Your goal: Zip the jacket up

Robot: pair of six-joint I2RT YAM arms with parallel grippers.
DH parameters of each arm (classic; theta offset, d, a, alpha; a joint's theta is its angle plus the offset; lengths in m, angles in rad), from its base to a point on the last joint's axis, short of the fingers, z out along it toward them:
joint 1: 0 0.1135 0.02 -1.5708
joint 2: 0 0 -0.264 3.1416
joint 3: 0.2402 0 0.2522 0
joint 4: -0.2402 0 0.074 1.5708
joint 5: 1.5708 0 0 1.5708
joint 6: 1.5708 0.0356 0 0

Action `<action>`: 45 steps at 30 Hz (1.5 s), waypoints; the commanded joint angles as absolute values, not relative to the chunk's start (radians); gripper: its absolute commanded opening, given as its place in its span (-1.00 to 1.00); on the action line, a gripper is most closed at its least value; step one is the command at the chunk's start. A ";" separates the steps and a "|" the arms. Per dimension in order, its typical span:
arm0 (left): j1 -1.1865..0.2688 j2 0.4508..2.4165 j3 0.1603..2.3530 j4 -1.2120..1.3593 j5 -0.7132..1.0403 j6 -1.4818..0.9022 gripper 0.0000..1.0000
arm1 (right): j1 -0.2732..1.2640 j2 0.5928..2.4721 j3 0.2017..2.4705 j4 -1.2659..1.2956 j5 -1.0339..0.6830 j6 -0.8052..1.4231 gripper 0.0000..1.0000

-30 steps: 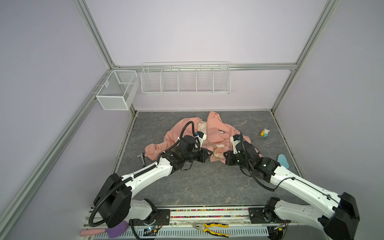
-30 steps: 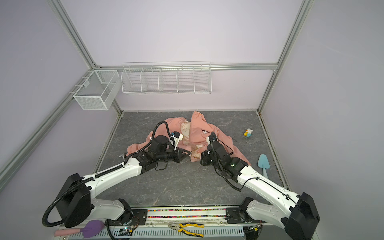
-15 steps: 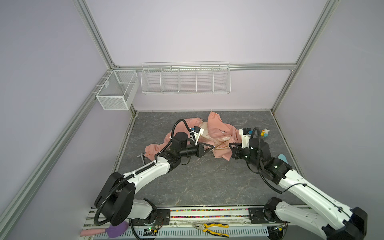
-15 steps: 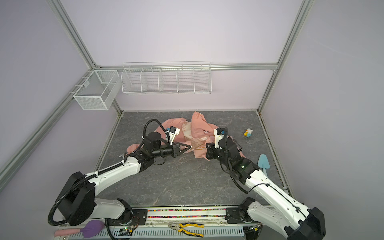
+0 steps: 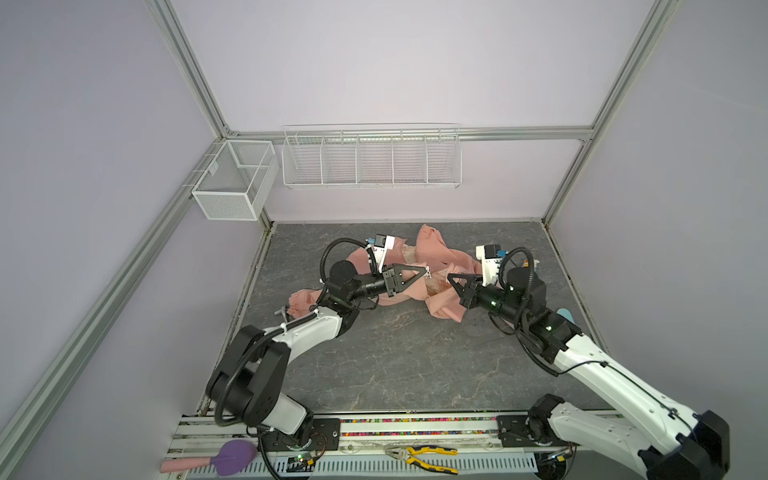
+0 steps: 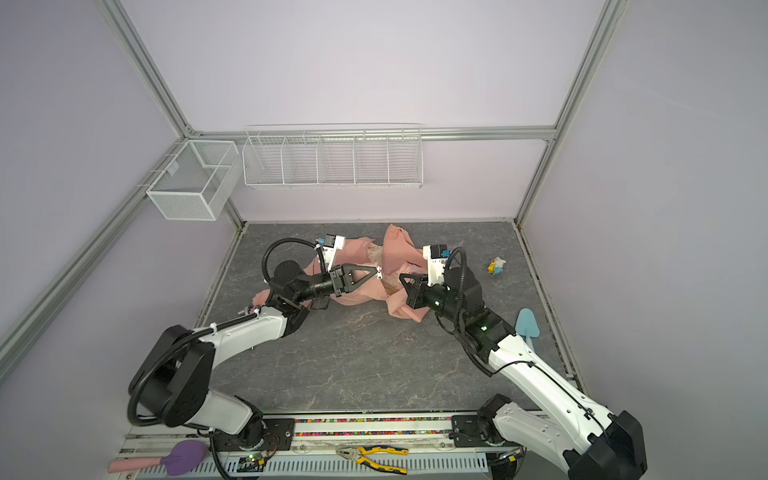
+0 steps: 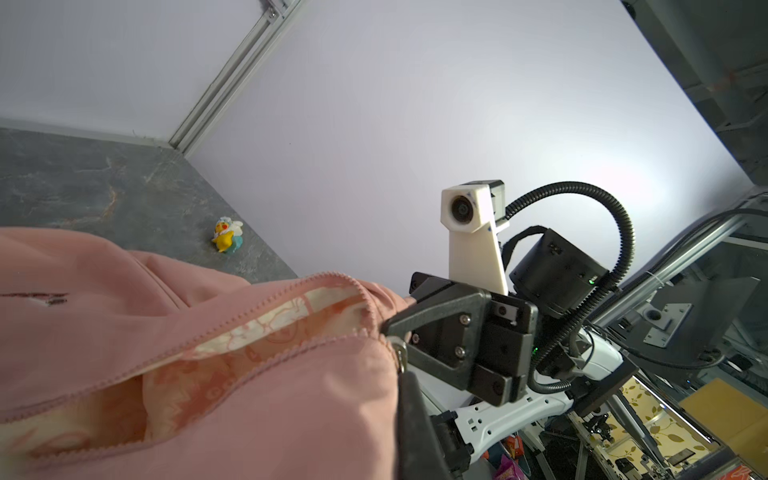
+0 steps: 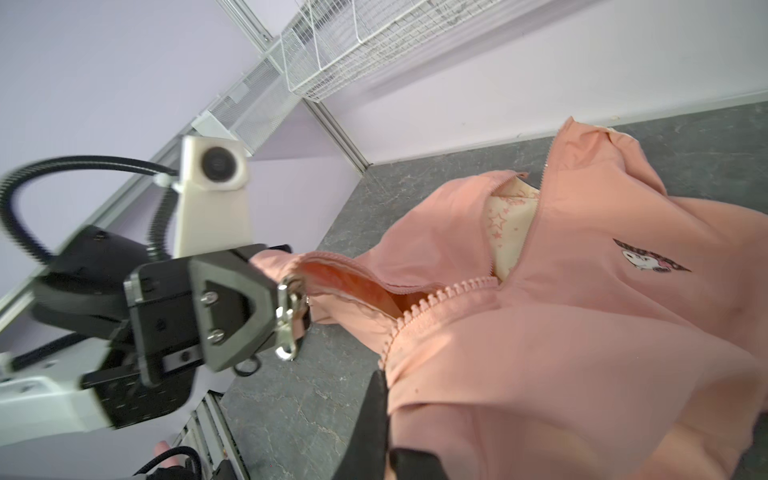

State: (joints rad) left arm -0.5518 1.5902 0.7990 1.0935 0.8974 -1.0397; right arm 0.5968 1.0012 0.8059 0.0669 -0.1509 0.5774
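The salmon-pink jacket (image 5: pixel 432 253) lies crumpled at the back of the grey floor, its front open and the cream lining (image 8: pixel 511 228) showing. A small cartoon patch (image 8: pixel 648 259) sits on the chest. My left gripper (image 5: pixel 427 273) is shut on one front edge at its lower end, where the metal zipper slider (image 8: pixel 289 324) hangs at its tip. Facing it a short gap away, my right gripper (image 5: pixel 450 278) is shut on the other front edge. Both hold the fabric lifted off the floor. The zipper teeth (image 8: pixel 440 295) stand apart.
A small yellow toy (image 6: pixel 496 266) and a blue scoop (image 6: pixel 528 326) lie right of the jacket. Two white wire baskets (image 5: pixel 370 158) (image 5: pixel 232 178) hang on the walls. Pliers (image 5: pixel 424 455) and a purple tool (image 5: pixel 228 457) rest on the front rail.
Both grippers have risen and moved toward the back wall, keeping their hold, so the jacket's lower front is pulled up. The right arm has swung out to the right.
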 commanded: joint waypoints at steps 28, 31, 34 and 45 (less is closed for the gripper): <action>-0.549 1.303 0.825 0.577 0.784 -0.823 -1.00 | 0.581 1.121 0.992 0.017 -0.053 0.652 -0.88; -0.548 1.288 0.803 0.612 0.785 -0.840 -1.00 | 0.577 1.102 0.914 0.207 -0.151 0.663 -0.88; -0.548 1.280 0.801 0.624 0.796 -0.841 -1.00 | 0.569 1.119 0.909 0.299 -0.256 0.690 -0.88; -0.548 1.318 0.824 0.734 0.881 -0.915 -1.00 | 0.567 1.186 0.885 0.526 -0.401 0.849 -0.88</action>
State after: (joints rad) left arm -0.5442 1.3113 0.8040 0.6579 0.8429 -0.8913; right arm 0.5709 1.1755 0.9028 0.3996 -0.3439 0.7822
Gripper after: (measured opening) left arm 0.047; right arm 0.065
